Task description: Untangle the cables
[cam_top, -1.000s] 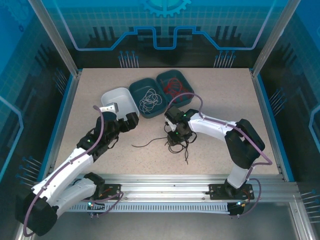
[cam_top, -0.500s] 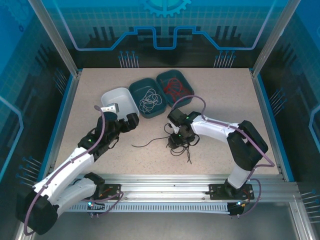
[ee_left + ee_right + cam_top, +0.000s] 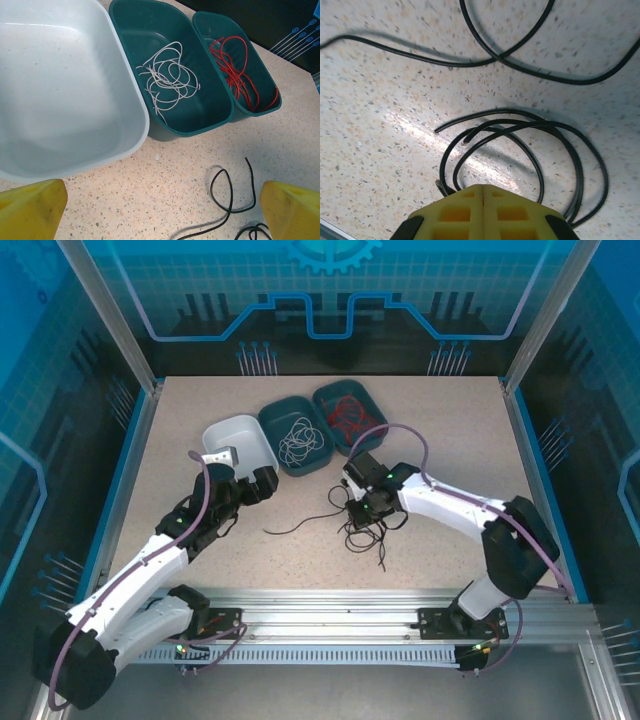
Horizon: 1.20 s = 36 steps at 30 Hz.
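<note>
Black cables (image 3: 364,532): thin, round, matte wires lying loose on the table (image 3: 450,450), near its middle and in front of the tubs. Several overlapping loops bunch under the right gripper, two strands cross just beyond them, and one long tail runs out leftward along the table's width.
White cables (image 3: 167,80): fine pale wires coiled in a loose scribble on the floor of the mid tub (image 3: 132,35).
Red cables (image 3: 234,70): glossy red wires in long loops, their length running along the end tub (image 3: 207,25).
Tubs: three smooth plastic trays with rounded corners, set close side by side in a slanting row; a white tub (image 3: 60,90) on the left, then the two dark teal ones.
Table: speckled beige, stone-like, with a slight sheen.
Left gripper (image 3: 160,215): jaws spread wide, with its yellow fingers (image 3: 30,210) at the two lower corners of its wrist view. It hangs above the table just before the white tub and is aimed at the tubs.
Left arm: stretched from its base forward and inward, forearm slanting toward the white tub's near corner.
Right gripper (image 3: 482,210): jaws closed, the yellow ridged fingers (image 3: 455,215) pressed flat together, tips down at the table over the black loops. Loops pass behind the tips on both sides; I cannot tell whether a strand is pinched.
Right arm: elbow out to the right, forearm reaching left to the table's middle, wrist bent downward.
</note>
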Each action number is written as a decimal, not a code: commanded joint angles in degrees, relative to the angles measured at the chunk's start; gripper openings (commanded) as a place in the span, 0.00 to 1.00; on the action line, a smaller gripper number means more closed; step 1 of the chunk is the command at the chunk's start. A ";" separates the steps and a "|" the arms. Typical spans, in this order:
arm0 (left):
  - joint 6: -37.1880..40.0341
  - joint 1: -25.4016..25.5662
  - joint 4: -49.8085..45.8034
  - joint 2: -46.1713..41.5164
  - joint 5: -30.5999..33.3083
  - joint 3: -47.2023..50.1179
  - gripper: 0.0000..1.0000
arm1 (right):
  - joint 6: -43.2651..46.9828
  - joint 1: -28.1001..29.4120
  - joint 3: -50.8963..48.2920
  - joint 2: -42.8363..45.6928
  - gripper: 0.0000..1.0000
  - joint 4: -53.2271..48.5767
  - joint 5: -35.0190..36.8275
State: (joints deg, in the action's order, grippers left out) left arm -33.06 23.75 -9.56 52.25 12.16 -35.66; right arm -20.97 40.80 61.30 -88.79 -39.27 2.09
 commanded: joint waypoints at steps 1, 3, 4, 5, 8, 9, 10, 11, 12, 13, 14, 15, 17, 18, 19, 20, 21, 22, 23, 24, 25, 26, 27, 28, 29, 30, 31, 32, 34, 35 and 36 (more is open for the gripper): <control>1.02 -0.53 0.72 -0.04 -1.70 -0.11 0.99 | -0.80 -0.73 1.94 5.52 0.00 -1.39 2.89; 1.53 -0.49 0.93 0.11 -2.46 -0.22 0.99 | -0.81 -0.71 1.64 8.00 0.09 -1.40 3.25; 1.77 -0.47 1.02 0.16 -2.86 -0.35 0.99 | -1.02 -0.80 1.63 8.79 0.14 -2.02 3.81; 1.82 -0.49 1.02 0.23 -3.14 -0.42 0.99 | -1.28 -0.78 1.66 9.27 0.19 -2.90 4.36; 2.01 -0.49 0.88 0.48 -3.77 -0.62 0.99 | -2.22 -0.58 0.83 10.12 0.27 -6.63 5.40; 2.03 -0.54 0.83 0.57 -3.81 -0.62 0.99 | -2.36 -0.28 -0.22 10.51 0.32 -7.60 5.66; 2.01 -0.53 0.79 0.70 -3.86 -0.72 0.99 | -2.44 0.07 -1.37 11.15 0.38 -8.29 5.98; 2.07 -0.46 0.79 0.84 -3.82 -0.73 0.99 | -2.70 0.38 -2.62 11.78 0.42 -8.77 6.30; 2.12 -0.48 0.93 1.05 -3.81 -0.79 0.99 | -3.06 0.81 -4.00 12.48 0.44 -9.28 6.73; 2.11 -0.50 0.91 1.26 -3.86 -0.95 0.99 | -3.56 1.24 -5.47 12.96 0.46 -9.53 7.36; 2.12 -0.51 1.08 1.55 -3.90 -1.03 0.99 | -4.03 1.55 -6.68 13.42 0.49 -9.73 7.91; 2.10 -0.47 1.18 1.80 -4.07 -1.16 0.99 | -4.61 1.89 -8.01 13.63 0.51 -9.65 8.18; 2.06 -0.46 1.42 2.36 -4.38 -1.41 0.99 | -5.18 2.36 -10.08 13.74 0.55 -8.65 7.92; 2.03 -0.50 1.61 2.57 -4.51 -1.51 0.99 | -5.31 2.68 -10.58 13.72 0.57 -7.89 7.82; 1.95 -0.47 1.78 2.81 -4.65 -1.52 0.99 | -5.33 2.62 -11.82 13.50 0.57 -7.18 7.60; 1.94 -0.54 1.89 3.02 -4.84 -1.59 0.99 | -5.21 2.65 -12.72 13.22 0.57 -6.20 7.17; 1.88 -0.53 1.87 3.20 -4.93 -1.69 0.99 | -5.03 2.70 -13.28 12.78 0.57 -5.02 6.76; 1.86 -0.49 1.89 3.39 -5.04 -1.69 0.99 | -4.78 2.70 -13.62 12.42 0.57 -4.06 6.50; 1.77 -0.46 1.91 3.48 -5.16 -1.78 0.99 | -4.56 2.63 -13.75 11.85 0.57 -3.04 6.15; 1.64 -0.49 1.88 3.59 -5.20 -1.65 0.99 | -4.23 2.57 -13.77 11.13 0.57 -2.09 5.85; 1.61 -0.46 1.92 3.58 -5.17 -1.64 0.99 | -3.86 2.53 -13.76 10.53 0.57 -1.35 5.63; 1.52 -0.47 1.85 3.58 -5.23 -1.63 0.99 | -3.40 2.36 -13.66 9.70 0.56 -0.45 5.37; 1.46 -0.50 1.76 3.52 -5.25 -1.61 0.99 | -2.90 2.17 -13.43 8.87 0.56 0.15 5.20; 1.42 -0.49 1.72 3.52 -5.26 -1.60 0.99 | -2.43 1.96 -13.10 8.10 0.56 0.64 5.03; 1.42 -0.51 1.63 3.40 -5.17 -1.53 0.99 | -1.97 1.70 -12.77 7.28 0.55 1.14 4.92; 1.35 -0.47 1.58 3.34 -5.19 -1.52 0.99 | -1.60 1.44 -12.46 6.47 0.54 1.64 4.69; 1.31 -0.51 1.53 3.25 -5.09 -1.52 0.99 | -1.19 1.18 -12.28 5.99 0.53 2.13 4.22; 1.30 -0.53 1.53 3.24 -5.12 -1.52 0.99 | -0.75 0.66 -12.12 5.43 0.52 2.88 3.58; 1.43 -0.52 1.51 3.12 -4.96 -1.52 0.99 | -0.24 0.09 -11.88 4.58 0.44 4.06 2.45; 1.39 -0.49 1.46 3.12 -4.96 -1.52 0.99 | -0.08 -0.22 -11.65 4.28 0.38 4.36 2.10; 1.40 -0.47 1.47 3.12 -4.95 -1.60 0.99 | -0.12 -0.29 -11.32 4.22 0.31 4.42 1.95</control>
State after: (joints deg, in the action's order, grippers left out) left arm -32.51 23.73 -8.67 55.77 8.03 -35.73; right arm -22.11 41.30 48.05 -84.05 -36.88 5.98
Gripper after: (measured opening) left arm 0.993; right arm 0.336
